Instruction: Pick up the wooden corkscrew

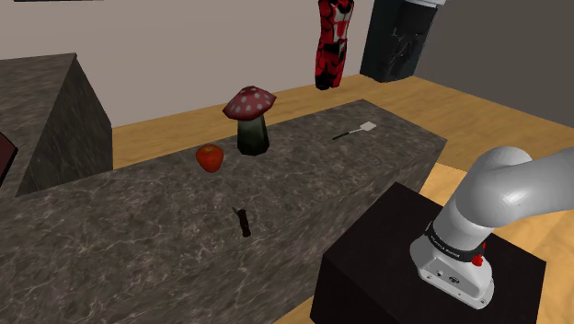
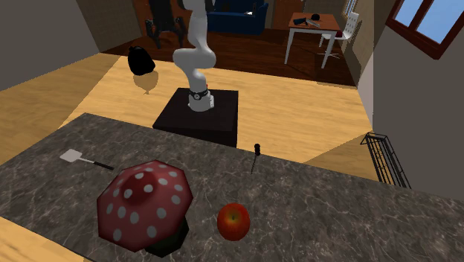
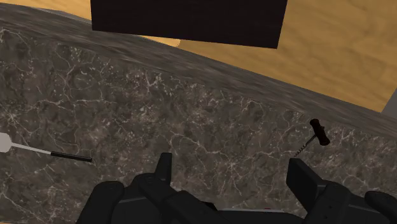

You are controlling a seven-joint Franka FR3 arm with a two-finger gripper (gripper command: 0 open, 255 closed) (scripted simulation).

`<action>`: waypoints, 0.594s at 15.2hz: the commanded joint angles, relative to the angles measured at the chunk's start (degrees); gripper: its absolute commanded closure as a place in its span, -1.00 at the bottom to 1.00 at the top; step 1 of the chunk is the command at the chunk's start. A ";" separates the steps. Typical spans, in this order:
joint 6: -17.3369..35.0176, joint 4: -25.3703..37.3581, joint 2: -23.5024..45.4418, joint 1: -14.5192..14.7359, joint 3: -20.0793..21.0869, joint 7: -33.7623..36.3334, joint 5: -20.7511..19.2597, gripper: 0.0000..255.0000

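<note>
Corkscrew [image 1: 243, 222] sits on the dark marbled counter [image 1: 138, 239], close to the edge that faces the stand [image 1: 386, 258], and it looks dark all over rather than wood-coloured. It is a short handle with a thin screw running off it; it is probably lying flat, though it is too small to be sure. In the wrist view it is beside the gripper [image 3: 232, 162], out past one of the black fingers [image 3: 299, 181] and not in the gap between them. The fingers stand wide apart with nothing between them but bare counter. Further across the counter from the stand, well apart from the corkscrew, sits a red apple [image 1: 210, 157], and just beside that a big red mushroom [image 1: 250, 115] with pale spots on a dark stalk. A small spatula [image 1: 357, 131] with a pale blade and thin dark handle lies on its own toward one end of the counter. The white arm [image 1: 497, 198] rises from the stand over a wooden floor [image 2: 297, 119].
</note>
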 commanded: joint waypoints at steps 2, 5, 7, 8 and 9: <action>1.52 -1.39 0.01 0.15 1.05 1.12 0.56 -1.00; 6.19 -5.11 0.57 0.66 4.27 4.44 2.26 -1.00; 9.40 -7.22 1.39 1.05 6.48 6.63 3.39 -1.00; 11.04 -8.15 1.95 1.25 7.60 7.73 3.94 -1.00; 12.69 -9.01 2.60 1.47 8.72 8.83 4.47 -1.00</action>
